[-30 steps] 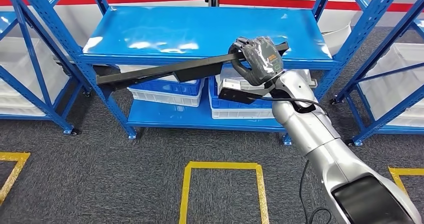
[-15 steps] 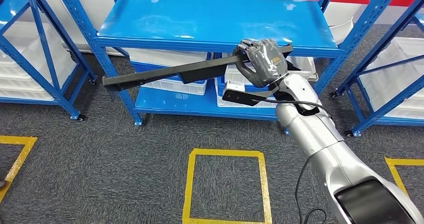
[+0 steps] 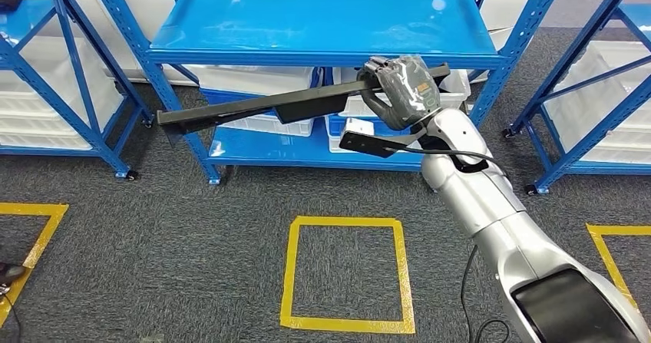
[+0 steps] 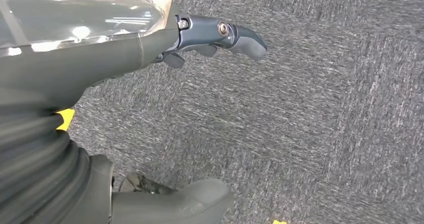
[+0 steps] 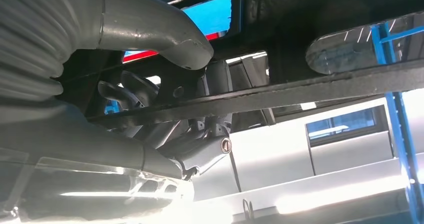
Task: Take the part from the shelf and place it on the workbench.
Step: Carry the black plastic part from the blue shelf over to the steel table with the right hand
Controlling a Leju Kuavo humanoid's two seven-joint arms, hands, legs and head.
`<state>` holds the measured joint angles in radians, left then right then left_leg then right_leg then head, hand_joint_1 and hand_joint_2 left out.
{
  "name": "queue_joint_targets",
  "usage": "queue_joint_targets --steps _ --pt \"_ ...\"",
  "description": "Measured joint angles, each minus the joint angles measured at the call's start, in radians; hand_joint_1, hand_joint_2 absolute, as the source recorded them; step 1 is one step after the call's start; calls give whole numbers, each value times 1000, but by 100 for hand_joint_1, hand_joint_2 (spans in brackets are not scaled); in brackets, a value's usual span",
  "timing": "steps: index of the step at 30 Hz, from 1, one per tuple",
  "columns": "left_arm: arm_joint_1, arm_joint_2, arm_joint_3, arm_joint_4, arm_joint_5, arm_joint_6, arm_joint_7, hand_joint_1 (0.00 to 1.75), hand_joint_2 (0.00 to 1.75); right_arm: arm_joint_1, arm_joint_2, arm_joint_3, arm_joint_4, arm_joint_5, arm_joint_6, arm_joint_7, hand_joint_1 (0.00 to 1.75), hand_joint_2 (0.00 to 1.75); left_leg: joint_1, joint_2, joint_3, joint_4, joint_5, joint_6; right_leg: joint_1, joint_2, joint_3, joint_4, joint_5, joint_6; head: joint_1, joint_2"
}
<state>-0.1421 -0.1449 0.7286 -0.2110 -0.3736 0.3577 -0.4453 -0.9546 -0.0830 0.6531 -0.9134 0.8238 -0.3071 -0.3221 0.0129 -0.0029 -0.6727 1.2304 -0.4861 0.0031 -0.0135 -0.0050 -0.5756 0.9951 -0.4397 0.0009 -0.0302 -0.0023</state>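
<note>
1. The right hand (image 3: 399,90) is clenching around a long black part (image 3: 253,107), gripping it near one end; a short stub of the part is sticking out past the hand on its outer side.
2. The part is running from the hand out to the robot's left, sloping slightly downward, held in the air in front of the blue shelf (image 3: 322,28) and touching nothing else that can be seen.
3. In the right wrist view the fingers (image 5: 200,144) are wrapping the dark bar of the part (image 5: 280,96), with the thumb (image 5: 160,33) lying across it.
4. The shelf's top board is lying just behind and above the hand; white and blue bins (image 3: 261,120) are sitting on the lower level, behind the part.
5. A yellow taped square (image 3: 345,274) is lying on the grey carpet (image 3: 153,243), below and nearer the robot than the hand.
6. The left hand (image 4: 150,38) is hanging over the carpet (image 4: 300,108), holding nothing; its fingers (image 4: 240,33) are extending outward, apart from the thumb (image 4: 190,204).
</note>
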Motion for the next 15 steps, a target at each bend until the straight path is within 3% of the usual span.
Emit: queue_joint_targets --steps 2,4,6,7,10,11,12,13,15 --pt "-8 2 -1 -1 -2 0 6 0 175 -4 3 -1 0 3 -1 1 175 175 -3 -2 91 -129 17 9 5 0 -12 8 8 10 1 0" --pt "-15 4 -1 -1 -1 0 8 0 175 -9 7 -1 1 5 -2 1 175 175 -10 -4 122 -187 15 17 7 0 -22 11 20 24 1 0" --pt "-18 4 -1 -1 -1 0 10 0 175 -11 10 -1 2 5 -3 1 175 175 -10 -1 117 -204 23 28 7 0 -35 17 22 36 1 0" --pt "-20 4 -1 -1 0 0 11 0 175 -11 10 -2 4 6 -3 1 175 175 -9 0 111 -214 30 35 8 1 -47 31 6 36 2 0" --pt "-22 5 -1 -1 0 0 11 0 175 -10 10 -3 7 7 -3 0 175 175 -7 4 75 -227 61 55 7 2 -102 176 -107 26 7 0" --pt "-22 5 -1 -1 0 0 11 0 175 -9 10 -4 9 7 -3 0 175 175 -7 5 60 -227 74 56 6 2 -116 241 -137 27 8 0" --pt "-22 5 -1 -1 0 0 11 0 175 -7 10 -4 11 8 -3 0 175 175 -8 5 44 -226 86 56 5 2 -120 289 -148 33 8 0" --pt "-22 5 -1 -1 0 0 11 0 175 -6 10 -3 12 8 -3 0 175 175 -8 6 27 -226 100 54 4 2 -110 310 -139 43 8 0" --pt "-22 5 -1 -1 0 0 11 0 175 -6 11 -4 13 8 -4 0 175 175 -8 6 -6 -225 127 49 3 2 -42 245 -88 61 8 0"
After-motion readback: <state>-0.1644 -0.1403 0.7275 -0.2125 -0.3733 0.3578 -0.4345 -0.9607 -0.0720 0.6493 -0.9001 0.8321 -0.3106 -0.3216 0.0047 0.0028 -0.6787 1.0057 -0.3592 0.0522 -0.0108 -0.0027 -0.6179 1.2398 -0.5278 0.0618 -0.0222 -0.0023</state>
